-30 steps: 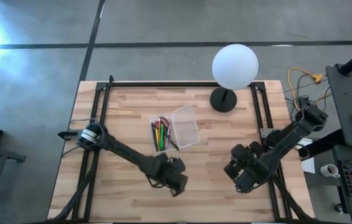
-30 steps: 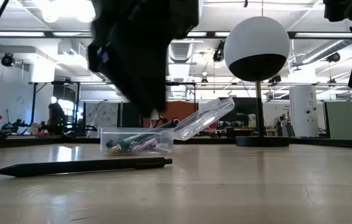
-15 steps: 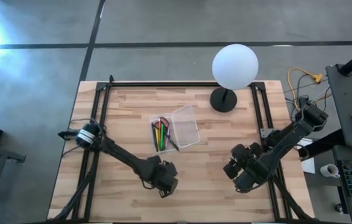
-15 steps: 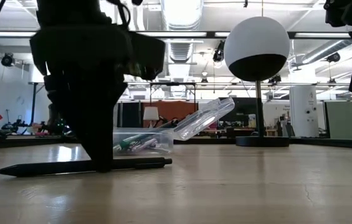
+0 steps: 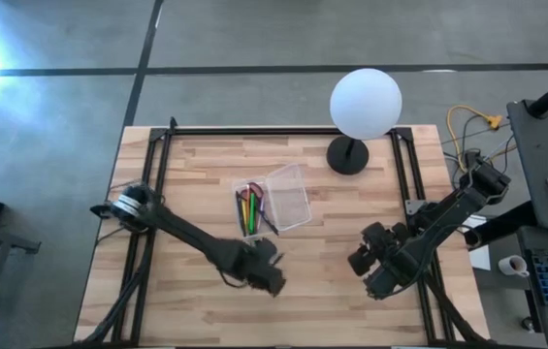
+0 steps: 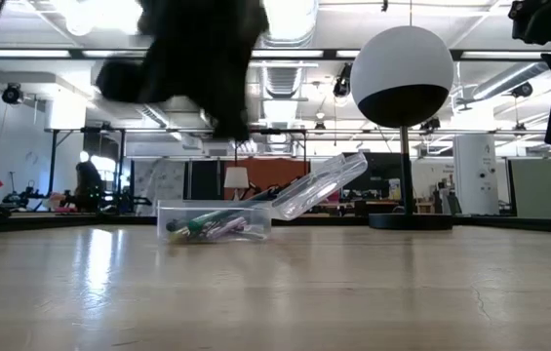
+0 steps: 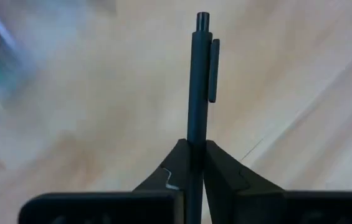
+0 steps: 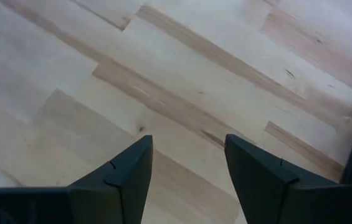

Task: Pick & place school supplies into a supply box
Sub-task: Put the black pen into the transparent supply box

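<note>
The supply box [image 5: 275,202] is a clear case with its lid [image 6: 316,185] tilted open, resting on the table's middle. Inside it lie several coloured pens and pencils [image 5: 248,208]. My left gripper [image 5: 270,279] hovers near the table's front, a little toward the near edge from the box. It is shut on a dark pen [image 7: 199,74]. In the low view the left arm is a dark blur [image 6: 192,58] above the table. My right gripper [image 5: 370,271] waits at the front right, open [image 8: 188,149] over bare wood. My left gripper pinches the dark pen's barrel [image 7: 195,134] between its two fingertips, some way back from the clip [image 7: 213,68]. The clip end sticks out beyond the fingers. The pen's other end is hidden behind the fingers. The low view shows no pen on the table: it is lifted clear.
A white globe lamp [image 5: 365,101] on a black base [image 5: 347,155] stands at the far right of the table. Black frame rails [image 5: 147,194] run along the left and right sides. Bare wood [image 5: 322,291] lies between the two grippers.
My left gripper has come down onto the dark pen lying near the table's front, shut on it and gone up again. The pen has left the table and now hangs in the gripper, lifted clear. My right arm has kept still.
</note>
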